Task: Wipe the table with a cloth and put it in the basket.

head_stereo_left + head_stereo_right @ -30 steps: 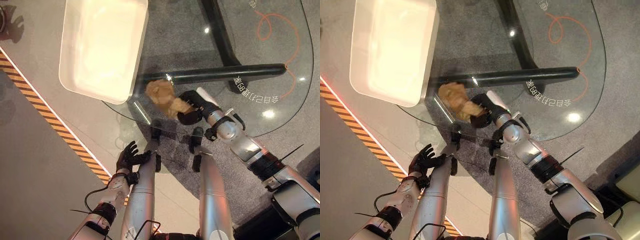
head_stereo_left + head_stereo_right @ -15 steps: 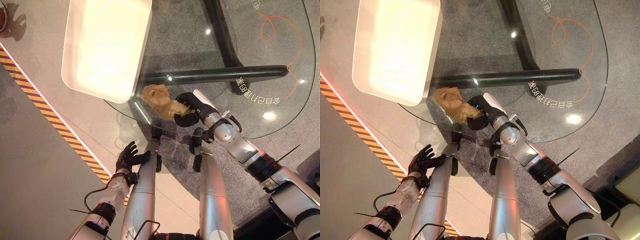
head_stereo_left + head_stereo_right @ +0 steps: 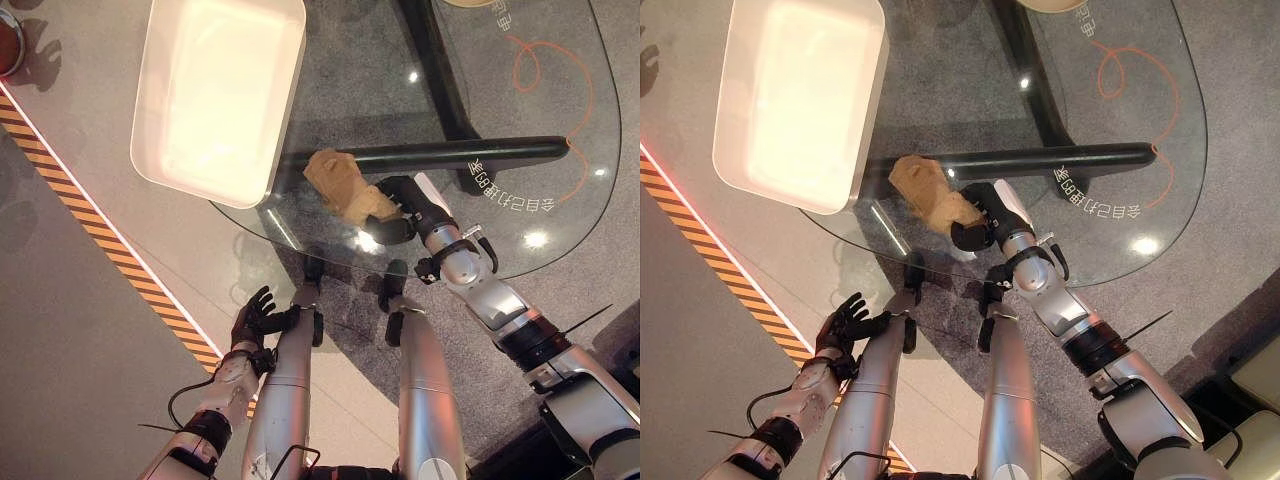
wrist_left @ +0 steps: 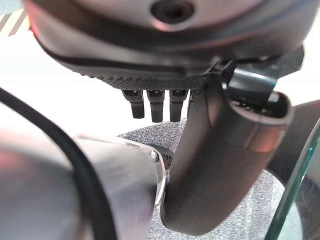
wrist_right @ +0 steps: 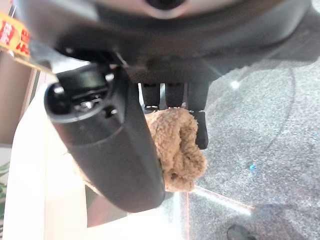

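Right hand [image 3: 398,212] over the glass table [image 3: 560,215], near its front edge, fingers and thumb curled round a crumpled brown cloth [image 3: 343,186]. The cloth probably rests on the glass, just beside the white basket [image 3: 215,95] at the table's left edge. Left hand [image 3: 254,317] hangs below the table, fingers loosely spread.

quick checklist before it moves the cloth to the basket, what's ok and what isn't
1. Cloth gripped by right hand: ok, fingers curl round it in the right wrist view.
2. Cloth on the glass table: ok, near its front edge.
3. Basket ready: ok, white, on the table's left end, nothing visible inside.
4. Path from cloth to basket: ok, basket sits just left of the cloth.
5. Left hand out of the way: ok, open, below the table edge.
6. Table wiped clean: cannot tell.
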You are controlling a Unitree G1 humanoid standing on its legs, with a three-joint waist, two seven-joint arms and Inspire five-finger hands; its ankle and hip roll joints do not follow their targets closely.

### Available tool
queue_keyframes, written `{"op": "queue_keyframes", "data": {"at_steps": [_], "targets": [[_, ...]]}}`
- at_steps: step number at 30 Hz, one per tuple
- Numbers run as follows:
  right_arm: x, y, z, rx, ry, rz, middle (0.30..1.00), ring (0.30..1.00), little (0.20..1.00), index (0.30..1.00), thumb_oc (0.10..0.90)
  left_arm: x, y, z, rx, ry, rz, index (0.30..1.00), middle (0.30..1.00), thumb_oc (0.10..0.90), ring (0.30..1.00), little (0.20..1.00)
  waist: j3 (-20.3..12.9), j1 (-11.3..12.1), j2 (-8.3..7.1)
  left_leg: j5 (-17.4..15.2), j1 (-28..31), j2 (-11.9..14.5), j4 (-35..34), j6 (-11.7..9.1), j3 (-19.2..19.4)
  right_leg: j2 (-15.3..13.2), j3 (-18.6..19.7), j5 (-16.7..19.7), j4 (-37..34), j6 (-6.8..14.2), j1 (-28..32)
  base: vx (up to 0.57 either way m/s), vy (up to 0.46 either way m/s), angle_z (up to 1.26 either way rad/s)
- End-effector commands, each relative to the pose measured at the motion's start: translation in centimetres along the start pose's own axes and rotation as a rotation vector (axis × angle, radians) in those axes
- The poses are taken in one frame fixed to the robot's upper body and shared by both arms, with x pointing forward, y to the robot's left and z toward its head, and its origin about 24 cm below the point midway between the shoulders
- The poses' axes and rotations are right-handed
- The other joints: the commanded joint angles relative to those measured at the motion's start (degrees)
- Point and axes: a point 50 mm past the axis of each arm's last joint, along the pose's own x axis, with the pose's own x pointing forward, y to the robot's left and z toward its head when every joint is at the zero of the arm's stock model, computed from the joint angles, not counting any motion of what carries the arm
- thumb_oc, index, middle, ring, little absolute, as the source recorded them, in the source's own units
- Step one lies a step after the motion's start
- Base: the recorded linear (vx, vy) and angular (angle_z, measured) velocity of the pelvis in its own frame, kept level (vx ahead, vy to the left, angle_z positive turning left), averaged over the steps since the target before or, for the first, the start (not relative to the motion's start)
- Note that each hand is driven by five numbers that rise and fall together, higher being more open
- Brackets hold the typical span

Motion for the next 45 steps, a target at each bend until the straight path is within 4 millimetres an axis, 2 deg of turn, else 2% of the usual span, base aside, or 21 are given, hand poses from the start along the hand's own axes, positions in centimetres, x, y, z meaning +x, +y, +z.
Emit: {"op": "queue_keyframes", "data": {"at_steps": [1,9,10,18,23,25,27,29,31,36,40,45], "targets": [[-0.7,-1.4,4.8,0.098,-0.273,-0.060,0.300,0.300,0.200,0.300,0.100,-2.3,1.0,-3.1,-0.096,0.048,-0.008,0.900,0.900,0.800,0.900,0.900,-1.4,0.6,2.24,-9.1,3.8,-1.8,4.5,3.6,6.0,2.8,-3.4,6.3,-7.7,-0.4,1.2,0.00,0.000,0.00],[-1.9,-1.8,2.3,0.147,-0.225,-0.085,0.300,0.300,0.200,0.300,0.100,-3.6,1.1,-2.6,-0.244,0.017,-0.141,0.900,0.900,0.800,0.900,0.900,-1.4,0.8,2.38,-8.8,8.2,-1.9,2.9,3.4,6.0,2.6,-4.2,5.5,-8.7,-0.6,6.0,-0.03,-0.022,0.00],[-2.1,-2.2,2.3,0.163,-0.232,-0.103,0.300,0.300,0.200,0.300,0.100,-3.6,0.4,-1.5,-0.279,-0.011,-0.196,0.900,0.900,0.800,0.900,0.900,-1.4,0.6,2.19,-6.9,7.4,-2.0,2.0,3.7,6.2,2.4,-4.7,7.2,-9.8,-1.2,5.6,-0.08,-0.039,0.02],[-4.2,-2.8,0.6,0.273,-0.233,-0.176,0.300,0.300,0.200,0.300,0.100,-5.2,-1.9,1.8,-0.413,-0.073,-0.426,0.900,0.900,0.800,0.900,0.900,-1.4,0.2,1.89,-7.1,10.8,-2.0,1.4,4.1,6.2,2.3,-5.0,6.7,-10.5,-1.1,9.6,0.00,-0.041,0.02],[-5.5,-3.1,0.1,0.363,-0.265,-0.228,0.300,0.300,0.200,0.300,0.100,-6.2,-2.4,3.2,-0.558,-0.122,-0.498,0.900,0.900,0.800,0.900,0.900,-1.4,-0.3,1.53,-7.9,11.4,-1.9,2.2,4.4,6.5,2.5,-4.7,6.4,-10.2,-1.2,10.6,0.01,-0.003,0.00],[-6.0,-3.3,0.3,0.415,-0.289,-0.227,0.300,0.300,0.200,0.300,0.100,-6.4,-2.2,3.3,-0.602,-0.127,-0.494,0.900,0.900,0.800,0.900,0.900,-1.4,-0.5,1.33,-7.9,11.7,-1.9,2.2,4.5,6.6,2.7,-4.5,6.3,-10.3,-1.2,10.9,0.01,-0.009,-0.02],[-6.9,-3.4,0.9,0.594,-0.374,-0.176,0.300,0.300,0.200,0.300,0.100,-6.9,-2.4,4.0,-0.694,-0.146,-0.545,0.900,0.900,0.800,0.900,0.900,-1.4,-0.7,1.03,-8.2,12.3,-1.8,2.2,4.7,6.8,2.8,-4.2,6.2,-10.4,-1.2,11.5,0.03,-0.019,-0.04],[-7.7,-3.2,1.3,0.692,-0.435,-0.136,0.300,0.300,0.200,0.300,0.100,-7.5,-2.8,4.5,-0.755,-0.155,-0.624,0.900,0.900,0.800,0.900,0.900,-1.4,-0.9,0.85,-8.5,12.2,-1.9,2.7,4.7,6.8,2.9,-4.0,6.1,-10.4,-1.2,11.7,0.00,0.000,0.00],[-8.4,-2.8,1.5,0.726,-0.483,-0.092,0.300,0.300,0.200,0.300,0.100,-8.2,-3.3,4.9,-0.823,-0.173,-0.734,0.900,0.900,0.800,0.900,0.900,-1.4,-1.1,0.71,-8.6,12.2,-1.8,2.9,4.9,7.1,3.0,-3.7,6.3,-10.4,-1.2,11.8,0.01,-0.015,-0.01],[-9.2,-2.8,2.2,0.782,-0.587,-0.015,0.300,0.300,0.200,0.300,0.100,-9.0,-4.5,5.9,-0.906,-0.186,-0.868,0.900,0.900,0.800,0.900,0.900,-1.4,-1.5,0.21,-8.6,11.8,-1.5,3.2,5.0,7.6,3.4,-3.2,6.8,-10.6,-1.1,11.7,0.00,-0.015,-0.02],[-10.2,-2.8,4.8,0.920,-0.815,0.146,0.300,0.300,0.200,0.300,0.100,-8.5,-4.9,6.5,-0.925,-0.176,-0.828,0.900,0.900,0.800,0.900,0.900,-1.4,-2.0,-0.50,-8.5,11.6,-1.2,3.1,4.9,7.6,3.8,-2.8,7.1,-11.1,-0.9,11.7,-0.01,-0.043,-0.03],[-10.6,-2.0,5.7,0.894,-0.853,0.209,0.300,0.300,0.200,0.300,0.100,-8.5,-5.3,7.7,-0.921,-0.210,-0.857,0.900,0.900,0.800,0.900,0.900,-1.4,-2.4,-0.97,-8.3,11.0,-1.1,3.5,4.7,7.8,4.2,-2.4,7.6,-11.2,-0.7,11.3,-0.01,-0.026,-0.06]]}}
